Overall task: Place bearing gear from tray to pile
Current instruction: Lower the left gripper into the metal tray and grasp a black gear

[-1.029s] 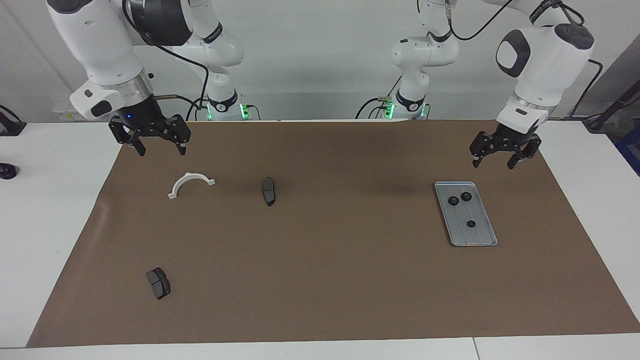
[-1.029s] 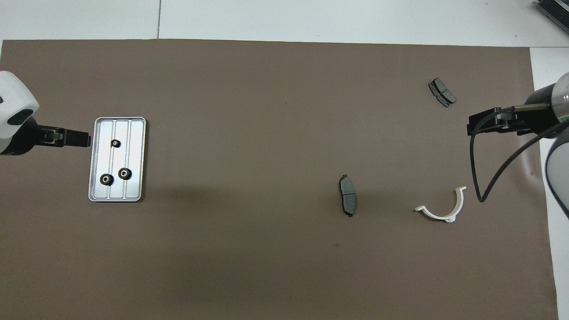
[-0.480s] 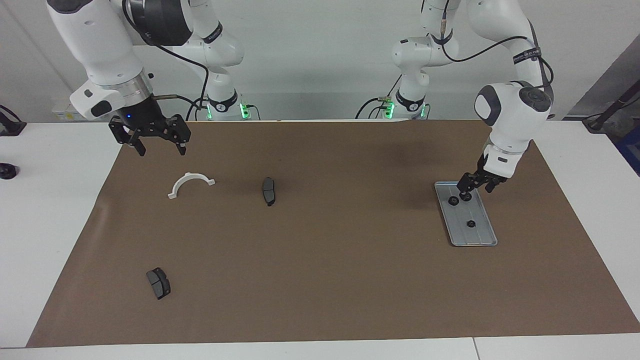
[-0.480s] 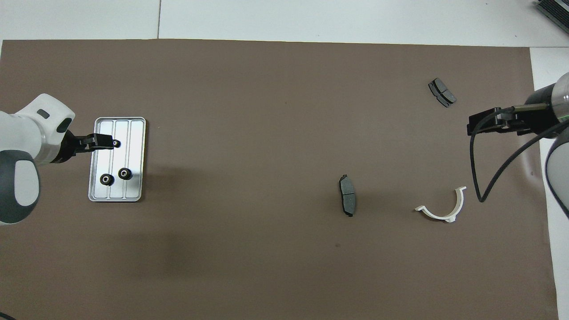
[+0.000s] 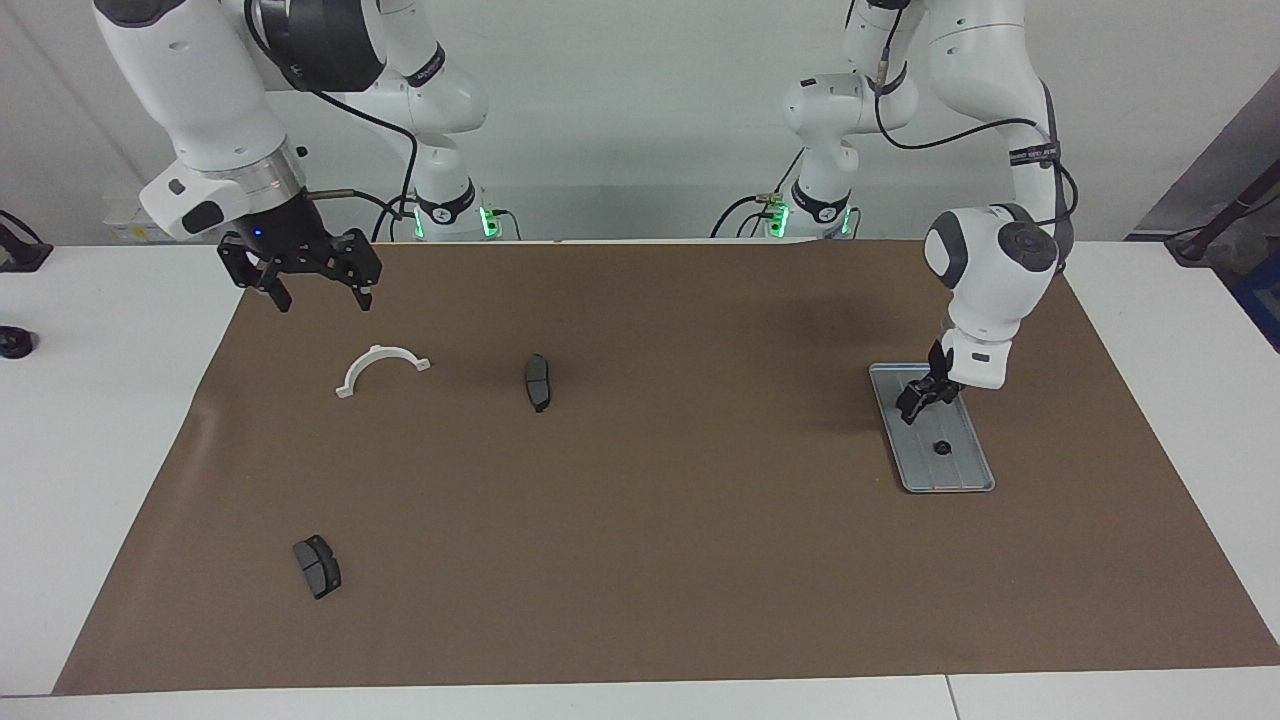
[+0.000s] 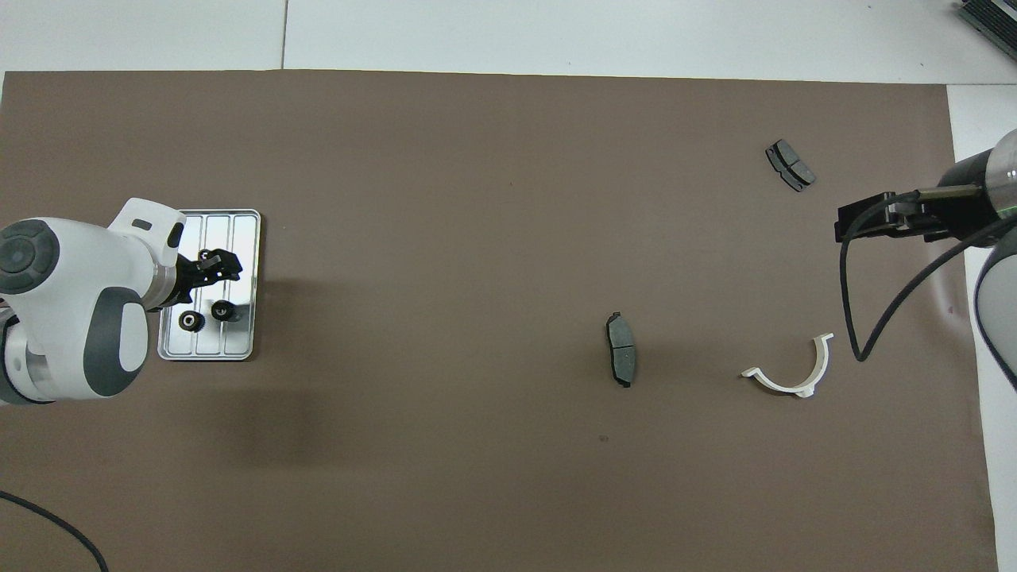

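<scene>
Now that the left tool (image 5: 918, 398) has dropped from beside the tray (image 5: 968, 470) down into it, pickup is starting: it sits at the pair of gears (image 6: 206, 315) nearest the robots, jaws narrowing (grip not confirmed, can't tell). Third gear (image 5: 940, 447) lies farther along the tray. Left wrist points steeply down. Right tool (image 5: 312, 285) waits, open, above the white bracket (image 5: 382, 367).
</scene>
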Tool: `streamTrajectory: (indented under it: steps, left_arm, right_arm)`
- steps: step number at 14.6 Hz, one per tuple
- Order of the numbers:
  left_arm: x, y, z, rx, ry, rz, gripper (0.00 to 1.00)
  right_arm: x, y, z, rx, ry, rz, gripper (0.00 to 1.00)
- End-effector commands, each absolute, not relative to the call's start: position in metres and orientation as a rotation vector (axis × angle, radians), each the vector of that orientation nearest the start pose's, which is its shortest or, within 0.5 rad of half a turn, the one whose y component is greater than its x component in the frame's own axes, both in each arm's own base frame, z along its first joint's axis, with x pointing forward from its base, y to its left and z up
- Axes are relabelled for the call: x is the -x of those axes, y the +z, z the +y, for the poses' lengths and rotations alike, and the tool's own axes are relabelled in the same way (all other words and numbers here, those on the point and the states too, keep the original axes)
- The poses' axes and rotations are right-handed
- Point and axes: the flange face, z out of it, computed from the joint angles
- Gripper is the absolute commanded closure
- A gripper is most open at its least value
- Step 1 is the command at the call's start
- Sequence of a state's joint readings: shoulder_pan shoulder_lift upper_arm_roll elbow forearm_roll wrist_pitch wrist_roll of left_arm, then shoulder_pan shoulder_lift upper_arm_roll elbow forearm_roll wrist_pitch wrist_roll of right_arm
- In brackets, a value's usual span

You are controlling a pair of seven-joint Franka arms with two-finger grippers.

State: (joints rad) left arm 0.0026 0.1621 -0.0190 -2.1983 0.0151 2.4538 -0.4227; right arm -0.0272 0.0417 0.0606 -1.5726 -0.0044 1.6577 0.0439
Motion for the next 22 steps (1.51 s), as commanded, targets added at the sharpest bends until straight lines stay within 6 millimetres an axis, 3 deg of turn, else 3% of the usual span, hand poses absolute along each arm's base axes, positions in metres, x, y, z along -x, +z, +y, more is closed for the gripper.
streamTrajectory:
  steps: [1,4,14,16,19,22]
  left_arm:
    - [-0.547,0.306,-0.013,3.081,-0.190,-0.634,0.34]
    - [-0.538,0.297,-0.014,3.075,-0.148,-0.641,0.36]
    - [-0.531,0.298,-0.019,3.062,-0.029,-0.620,0.39]
    - [-0.532,0.298,-0.016,3.061,-0.029,-0.627,0.49]
    - [-0.533,0.300,-0.013,3.062,-0.036,-0.628,0.98]
    - [-0.544,0.316,-0.010,3.059,-0.027,-0.622,1.00]
  right_arm:
    - [-0.570,0.609,0.019,3.138,-0.077,-0.010,0.00]
    - [-0.570,0.609,0.019,3.138,-0.077,-0.010,0.00]
    - [-0.570,0.609,0.019,3.138,-0.077,-0.010,0.00]
    - [-0.570,0.609,0.019,3.138,-0.077,-0.010,0.00]
    - [-0.570,0.609,0.019,3.138,-0.077,-0.010,0.00]
    - [-0.569,0.609,0.019,3.138,-0.075,-0.010,0.00]
